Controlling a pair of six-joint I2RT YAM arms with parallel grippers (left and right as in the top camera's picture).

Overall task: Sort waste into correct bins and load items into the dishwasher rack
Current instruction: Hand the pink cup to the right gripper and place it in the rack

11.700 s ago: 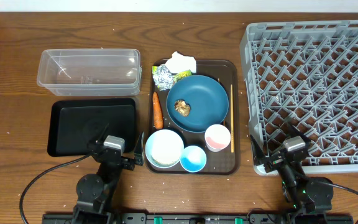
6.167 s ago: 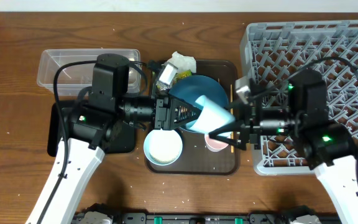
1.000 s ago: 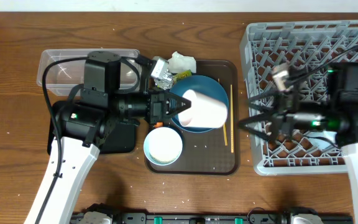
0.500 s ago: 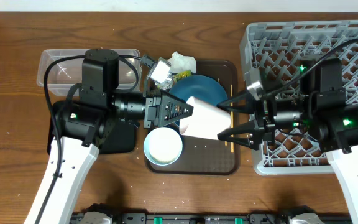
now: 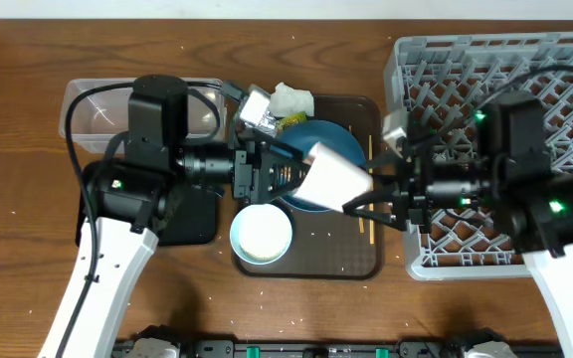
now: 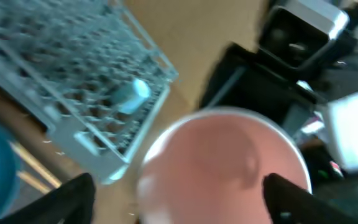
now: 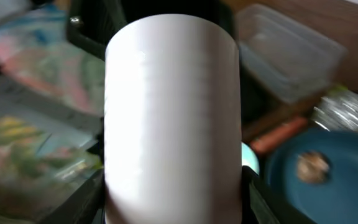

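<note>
The pink-and-white cup [image 5: 336, 179] hangs on its side above the dark-blue plate [image 5: 342, 139], between my two grippers. My right gripper [image 5: 362, 197] is shut on the cup [image 7: 173, 112], with its fingers [image 7: 84, 202] pressed to both white sides. My left gripper [image 5: 285, 179] stands open at the cup's mouth. One of its fingers [image 6: 70, 196] is still at the pink inside [image 6: 222, 162]. The dishwasher rack [image 5: 525, 70] is at the right, with the small light-blue bowl [image 6: 132, 93] in it. The white bowl [image 5: 262, 234] and chopsticks [image 5: 364, 224] lie on the brown tray [image 5: 326, 261].
Silver foil [image 5: 255, 107] and white tissue [image 5: 291, 97] lie at the tray's far edge. The clear tub [image 5: 97, 109] and the black tray [image 5: 199, 214] are at the left, partly under my left arm. A carrot [image 7: 278, 138] and a brown lump [image 7: 309, 165] show beside and on the plate.
My left gripper has opened at the cup. My right gripper has come in from the rack side and closed round the cup.
</note>
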